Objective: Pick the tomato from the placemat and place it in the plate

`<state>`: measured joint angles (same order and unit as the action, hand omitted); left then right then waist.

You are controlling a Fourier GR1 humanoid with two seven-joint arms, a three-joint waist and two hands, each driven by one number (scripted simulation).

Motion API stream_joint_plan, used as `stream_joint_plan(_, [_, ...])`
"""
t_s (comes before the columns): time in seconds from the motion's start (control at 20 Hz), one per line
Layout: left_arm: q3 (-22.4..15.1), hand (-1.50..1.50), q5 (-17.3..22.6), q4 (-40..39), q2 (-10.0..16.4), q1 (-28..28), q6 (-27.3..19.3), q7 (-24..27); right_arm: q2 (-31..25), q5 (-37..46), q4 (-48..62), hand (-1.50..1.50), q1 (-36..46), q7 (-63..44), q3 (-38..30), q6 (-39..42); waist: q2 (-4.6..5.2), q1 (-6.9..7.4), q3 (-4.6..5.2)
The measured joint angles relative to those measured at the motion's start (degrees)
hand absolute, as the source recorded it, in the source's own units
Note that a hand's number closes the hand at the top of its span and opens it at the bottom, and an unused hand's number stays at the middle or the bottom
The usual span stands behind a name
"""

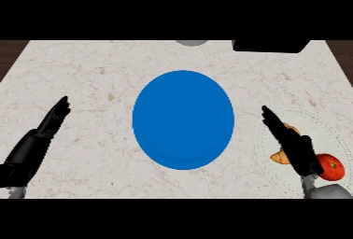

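Tomato [334,167], one only: red, round and shiny, with a small dark spot on top. It lies on a pale placemat [324,126] near the desk's [89,70] lower right corner, partly hidden behind the right hand [293,142]. That hand stretches over the placemat with fingers straight, holding nothing. One blue plate [183,119], oval to the eye, sits mid-desk, well apart from the tomato. The left hand [41,135] rests at the left, fingers straight and empty. Two hands, one plate, one placemat, one croissant.
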<state>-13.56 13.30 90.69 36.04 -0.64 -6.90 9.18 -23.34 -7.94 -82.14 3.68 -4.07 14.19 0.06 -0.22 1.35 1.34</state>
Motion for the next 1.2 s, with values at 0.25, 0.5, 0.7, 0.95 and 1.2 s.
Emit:
stream_joint_plan(0.25, [2.7, 0.0, 1.3, 0.9, -1.8, 4.4, -1.5, -2.6, 1.3, -1.0, -4.5, 1.5, 5.2, 3.1, 0.7, 3.7, 0.14, -1.02, -0.98])
stream_joint_plan(0.5, [3.8, 0.0, 2.9, 1.3, -3.3, 8.4, -2.5, -5.0, -7.1, 15.4, -4.3, 1.5, 8.4, 3.0, 3.4, -0.6, -0.16, -1.86, -0.79])
stream_joint_plan(0.7, [5.0, 0.0, 4.0, 1.3, -3.8, 10.3, -2.7, -7.1, -1.0, 17.6, -3.1, -1.5, 2.2, 8.6, 2.1, -11.2, 0.07, -2.37, -1.24])
stream_joint_plan(0.95, [5.2, 0.0, 3.7, 1.9, -4.8, 12.8, -3.4, -10.3, 4.5, 13.0, -3.0, -1.5, -3.7, 21.0, -1.7, -15.7, 0.16, -2.25, -1.41])
stream_joint_plan(1.2, [6.3, 0.0, 3.0, 0.7, -5.9, 14.8, -2.1, -11.5, 1.7, 12.5, -11.3, -1.5, -8.0, 21.8, -5.7, -16.1, 0.12, -2.12, -1.35])
